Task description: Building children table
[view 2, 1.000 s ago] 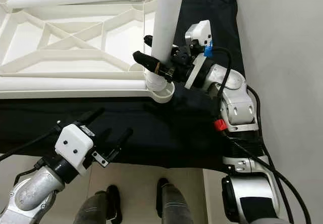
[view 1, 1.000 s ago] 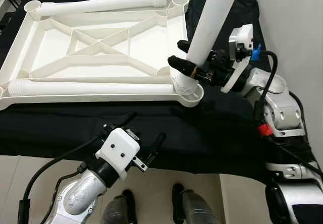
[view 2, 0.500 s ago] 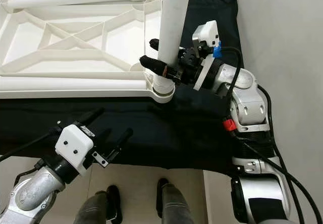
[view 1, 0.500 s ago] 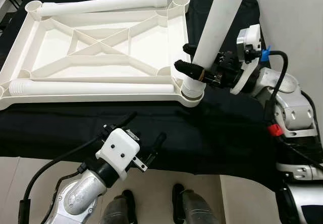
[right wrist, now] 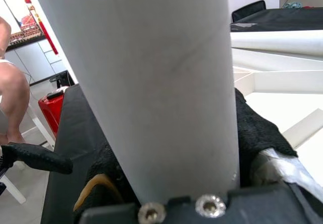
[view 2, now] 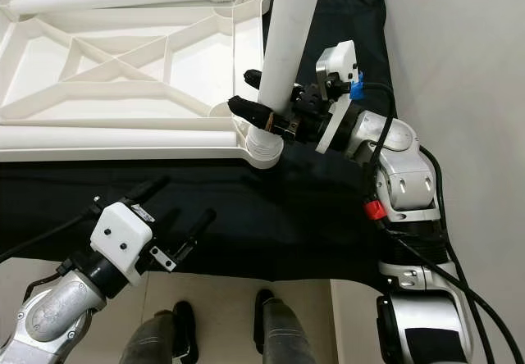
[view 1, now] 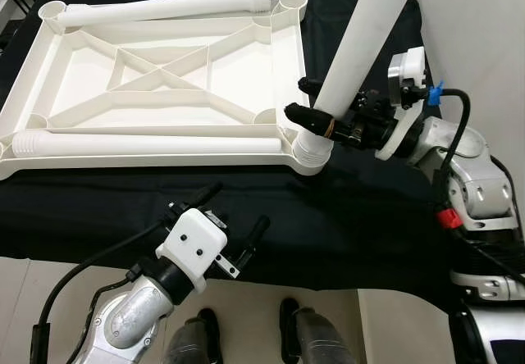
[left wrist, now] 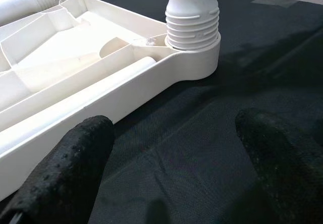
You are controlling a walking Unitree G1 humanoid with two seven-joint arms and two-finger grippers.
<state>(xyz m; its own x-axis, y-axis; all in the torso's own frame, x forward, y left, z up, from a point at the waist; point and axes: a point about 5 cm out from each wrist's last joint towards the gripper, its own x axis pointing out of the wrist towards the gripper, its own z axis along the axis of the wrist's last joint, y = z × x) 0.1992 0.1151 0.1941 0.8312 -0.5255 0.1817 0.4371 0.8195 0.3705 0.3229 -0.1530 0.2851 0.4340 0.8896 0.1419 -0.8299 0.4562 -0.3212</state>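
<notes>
Right of centre, the right gripper (view 1: 316, 111) clamps a tall white plastic table leg (view 1: 354, 48), its ribbed end apparently seated in the corner socket of the upturned white ribbed plastic tabletop (view 1: 164, 85). Lower left, the left gripper (view 1: 238, 225) hangs open over black cloth (view 1: 344, 216)

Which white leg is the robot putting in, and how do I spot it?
Find the upside-down white tabletop on the black cloth. At its near right corner socket, one table leg stands up, clamped by the right gripper. The other two legs lie flat.
</notes>
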